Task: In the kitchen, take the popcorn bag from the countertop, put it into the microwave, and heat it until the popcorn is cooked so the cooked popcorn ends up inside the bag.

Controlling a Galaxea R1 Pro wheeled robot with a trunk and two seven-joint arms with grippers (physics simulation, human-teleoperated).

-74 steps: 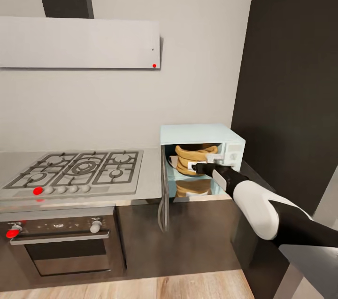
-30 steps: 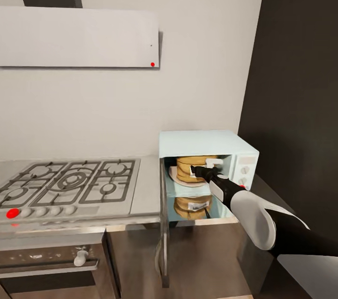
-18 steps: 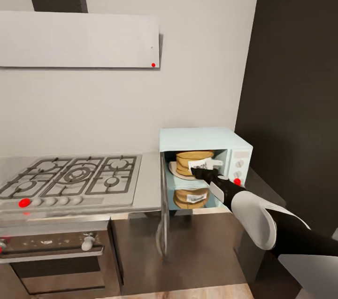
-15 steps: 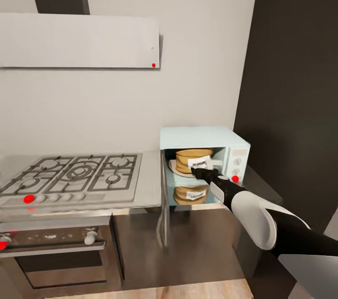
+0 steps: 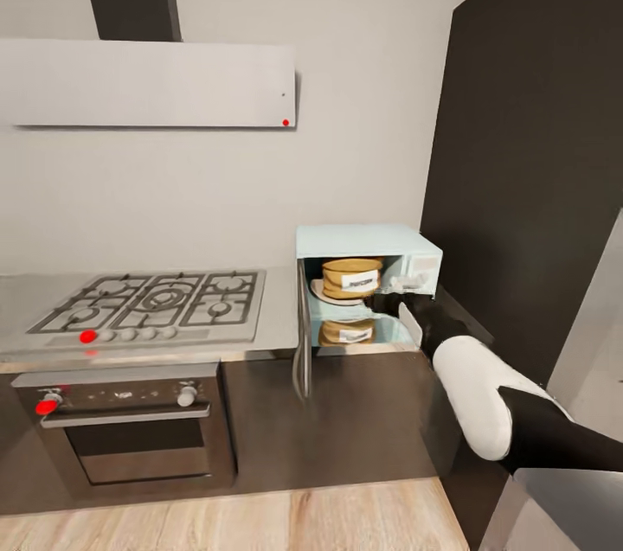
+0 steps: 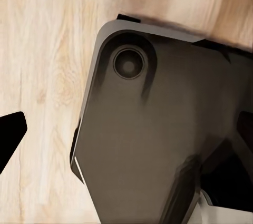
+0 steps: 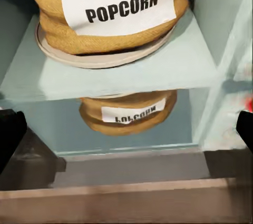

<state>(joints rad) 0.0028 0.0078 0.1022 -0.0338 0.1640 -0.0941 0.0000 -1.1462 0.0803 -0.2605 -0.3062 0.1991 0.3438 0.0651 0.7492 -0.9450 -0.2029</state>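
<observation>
The pale blue microwave (image 5: 368, 241) stands at the right end of the grey countertop (image 5: 279, 322), its door (image 5: 302, 343) swung open toward me. The popcorn bag (image 5: 350, 277), orange-brown with a white POPCORN label, sits upright on a round plate (image 7: 100, 58) inside, and its reflection shows in the glossy countertop below. The bag (image 7: 113, 10) looks close in the right wrist view. My right gripper (image 5: 391, 296) hangs open just outside the opening, apart from the bag, nothing between its fingers (image 7: 10, 134). My left gripper (image 6: 126, 134) points down at the wooden floor, open. The popcorn itself is hidden.
A gas hob (image 5: 151, 300) lies left of the microwave, with a built-in oven (image 5: 130, 430) below and an extractor hood (image 5: 147, 84) above. A tall dark cabinet wall (image 5: 528, 144) rises right of the microwave. The robot's dark base (image 6: 158, 129) sits on the wooden floor (image 5: 216, 516).
My right gripper has drawn back out of the microwave, away from the bag, which stays on the plate. The camera has pulled back and shifted.
</observation>
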